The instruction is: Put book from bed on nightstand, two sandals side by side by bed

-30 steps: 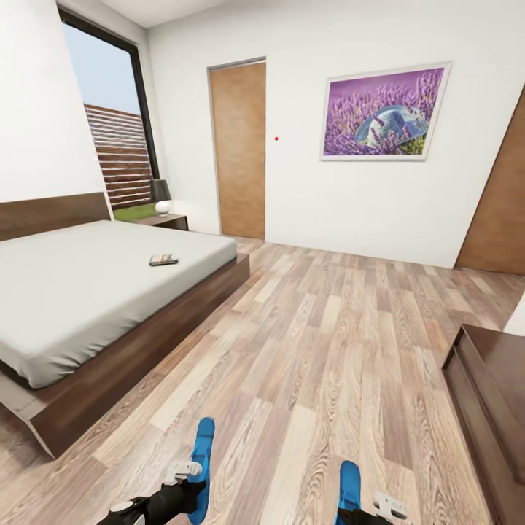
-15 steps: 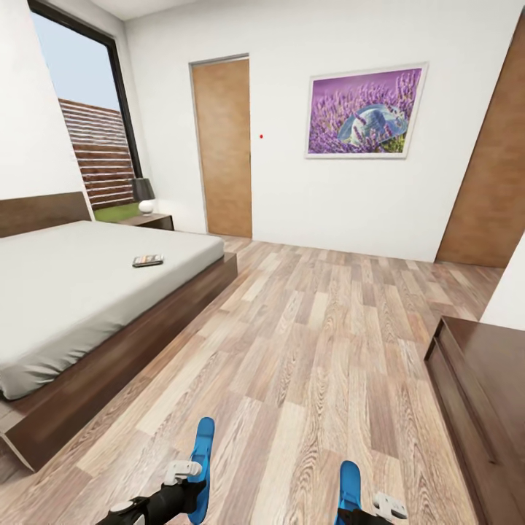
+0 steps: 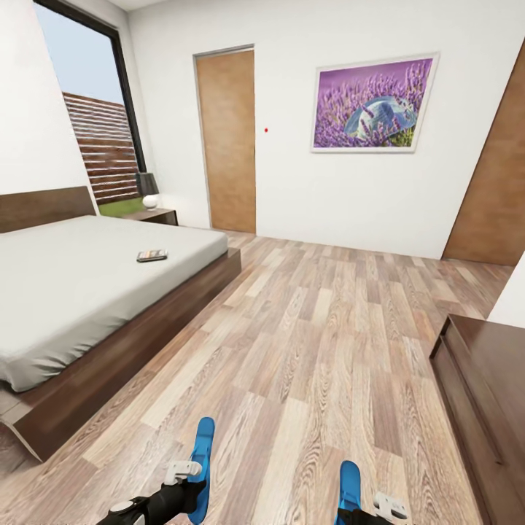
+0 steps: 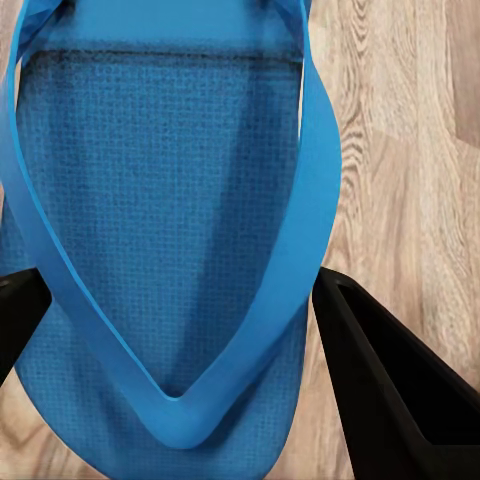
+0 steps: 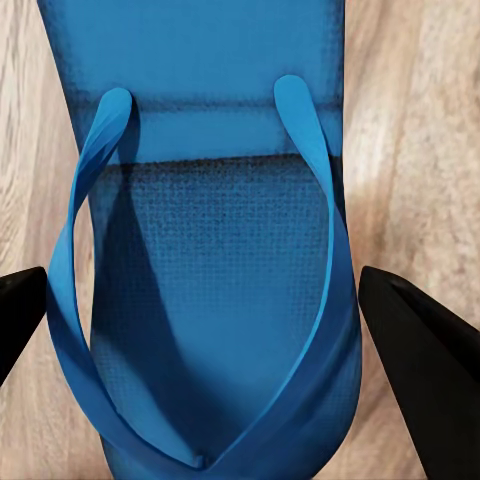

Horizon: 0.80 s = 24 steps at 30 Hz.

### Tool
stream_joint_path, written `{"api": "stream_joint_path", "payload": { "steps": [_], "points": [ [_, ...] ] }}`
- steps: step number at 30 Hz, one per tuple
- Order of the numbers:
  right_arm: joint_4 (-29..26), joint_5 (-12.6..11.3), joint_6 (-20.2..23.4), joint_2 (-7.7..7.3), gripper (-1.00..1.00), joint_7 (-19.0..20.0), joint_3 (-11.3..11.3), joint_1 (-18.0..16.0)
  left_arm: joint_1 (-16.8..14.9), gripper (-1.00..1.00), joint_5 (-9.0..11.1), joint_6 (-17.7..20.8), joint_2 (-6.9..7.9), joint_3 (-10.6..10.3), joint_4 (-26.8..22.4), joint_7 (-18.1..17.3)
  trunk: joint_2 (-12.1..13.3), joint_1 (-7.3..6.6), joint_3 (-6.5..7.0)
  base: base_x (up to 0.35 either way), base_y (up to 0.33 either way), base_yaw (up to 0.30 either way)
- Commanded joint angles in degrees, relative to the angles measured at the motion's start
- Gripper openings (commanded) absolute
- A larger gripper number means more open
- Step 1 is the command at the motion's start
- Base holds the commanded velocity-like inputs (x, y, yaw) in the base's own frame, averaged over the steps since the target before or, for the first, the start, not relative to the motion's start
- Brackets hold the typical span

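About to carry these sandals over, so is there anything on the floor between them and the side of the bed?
Nothing visible. Each gripper holds a sandal, left and right, and only bare wood floor lies between them and the bed.

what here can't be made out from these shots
- Book on the bed, head view: too small to read its cover.
- Left gripper and right gripper, wrist views: each sandal covers the fingers' inner faces, so contact is unclear.
- Nightstand, head view: drawers hidden behind the bed.
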Motion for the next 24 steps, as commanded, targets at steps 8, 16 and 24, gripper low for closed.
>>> {"api": "stream_joint_path", "payload": {
  "steps": [8,16,24],
  "points": [
    [0.01,-0.57,0.2,-0.03,-1.0,0.11,0.45,-0.02,-0.04,-1.0,0.36,-0.32,0.03,-0.51,0.05,-0.12,-0.02,-0.01,-0.44,0.0,0.0,0.002],
    [0.02,-0.45,0.24,-0.03,-1.0,0.11,0.45,-0.02,-0.04,-1.0,0.36,-0.32,0.04,-0.45,0.05,-0.12,-0.02,-0.01,-0.74,0.025,0.0,0.0],
    [0.02,-0.52,0.22,-0.03,-1.0,0.11,0.45,-0.02,-0.04,-1.0,0.52,-0.32,0.03,-0.43,0.1,-0.04,-0.02,-0.01,-0.75,0.284,0.0,0.0]
  ]
}}
